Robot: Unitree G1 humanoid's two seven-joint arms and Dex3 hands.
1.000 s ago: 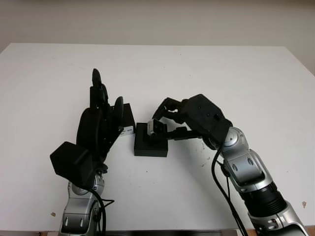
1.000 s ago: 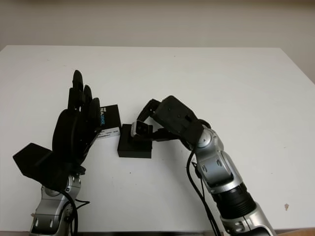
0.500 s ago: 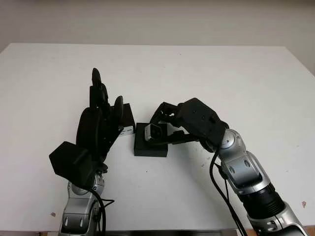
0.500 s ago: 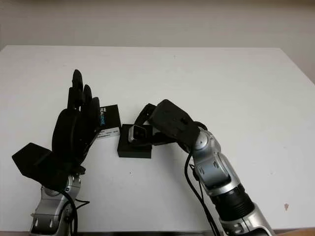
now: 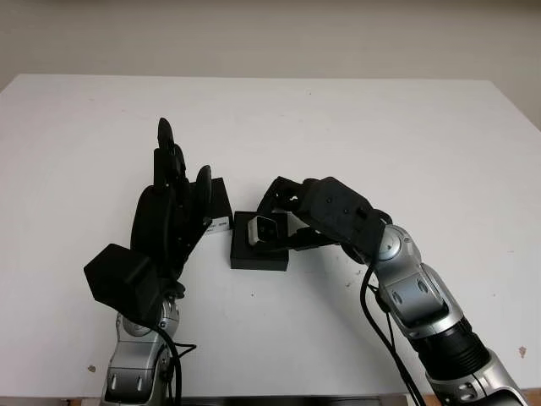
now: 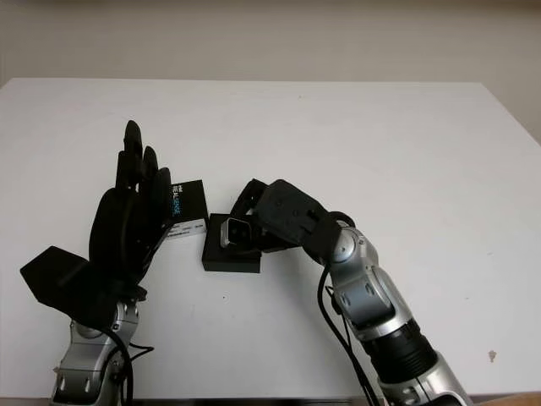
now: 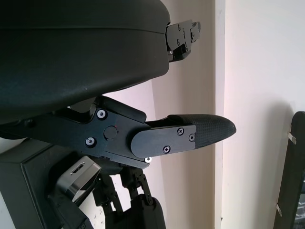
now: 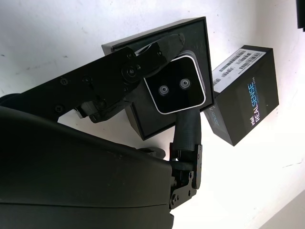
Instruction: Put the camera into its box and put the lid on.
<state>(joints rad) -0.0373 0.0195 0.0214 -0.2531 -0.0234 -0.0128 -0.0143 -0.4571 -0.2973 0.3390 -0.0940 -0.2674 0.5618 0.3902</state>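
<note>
Over box (image 5: 258, 252): right hand (image 5: 292, 222) gripping camera (image 5: 261, 229)

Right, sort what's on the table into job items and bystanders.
Job items:
- small silver-framed, dark-faced camera, held by the right hand over the box
- shallow black open box
- black printed lid, lying beside the box
- left hand, open, raised near the lid

Bystanders:
- white table; nothing else.
</note>
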